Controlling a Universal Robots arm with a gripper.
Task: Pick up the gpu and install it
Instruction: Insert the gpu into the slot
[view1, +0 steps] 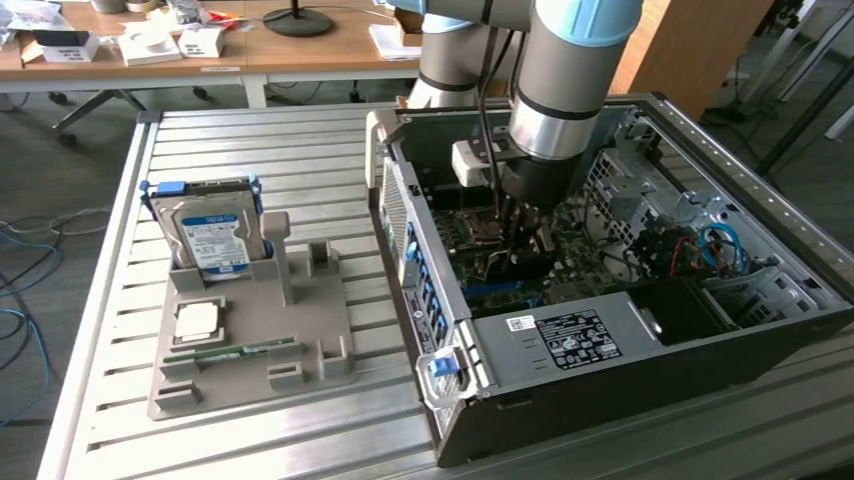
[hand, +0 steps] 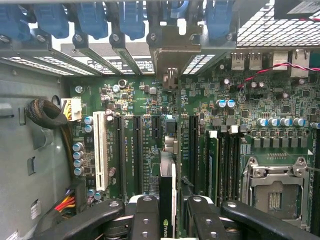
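My gripper (view1: 523, 250) reaches down inside the open computer case (view1: 601, 340), low over the motherboard (hand: 145, 100). In the wrist view the gripper (hand: 171, 201) is shut on the gpu (hand: 167, 172), which I see edge-on as a thin dark card between the two black fingers (hand: 145, 215). The card stands upright over the long black expansion slots in the middle of the board. Its pale metal end bracket (hand: 172, 52) lies against the row of rear slot openings with blue clips.
A grey parts holder (view1: 254, 375) sits on the slatted table at the exterior view's left, with a hard drive (view1: 207, 235), a CPU (view1: 198, 320) and a RAM stick (view1: 240, 352). Inside the case are a white slot (hand: 100, 150), the CPU socket (hand: 272, 192) and a cable bundle (hand: 47, 112).
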